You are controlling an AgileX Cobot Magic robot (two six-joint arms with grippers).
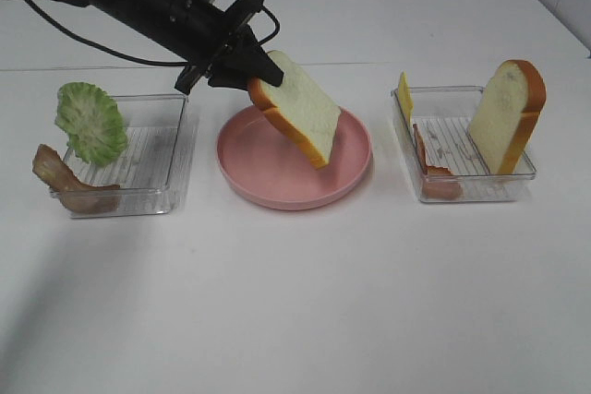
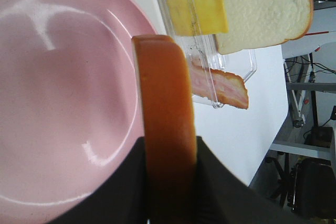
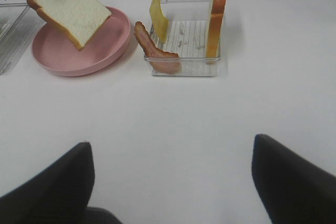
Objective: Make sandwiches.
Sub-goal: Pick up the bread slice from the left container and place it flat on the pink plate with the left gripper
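My left gripper [image 1: 261,71] is shut on a white bread slice [image 1: 300,110] with orange-brown crust and holds it tilted just above the round pink plate [image 1: 268,184]. The left wrist view shows the slice's crust edge [image 2: 165,103] clamped between the dark fingers [image 2: 220,187], with the plate [image 2: 58,103] beneath. A second bread slice [image 1: 508,117] stands upright in the right tray [image 1: 480,193] with yellow cheese [image 1: 404,97] and pinkish ham [image 1: 432,171]. Green lettuce [image 1: 90,122] and brown bacon [image 1: 63,180] lie in the left tray [image 1: 157,186]. My right gripper [image 3: 173,182] is open and empty over the bare table.
The right wrist view looks from the table's near side at the right tray [image 3: 184,69], the plate [image 3: 79,59] and the held slice [image 3: 68,9]. White table [image 1: 295,302] lies in front of the trays.
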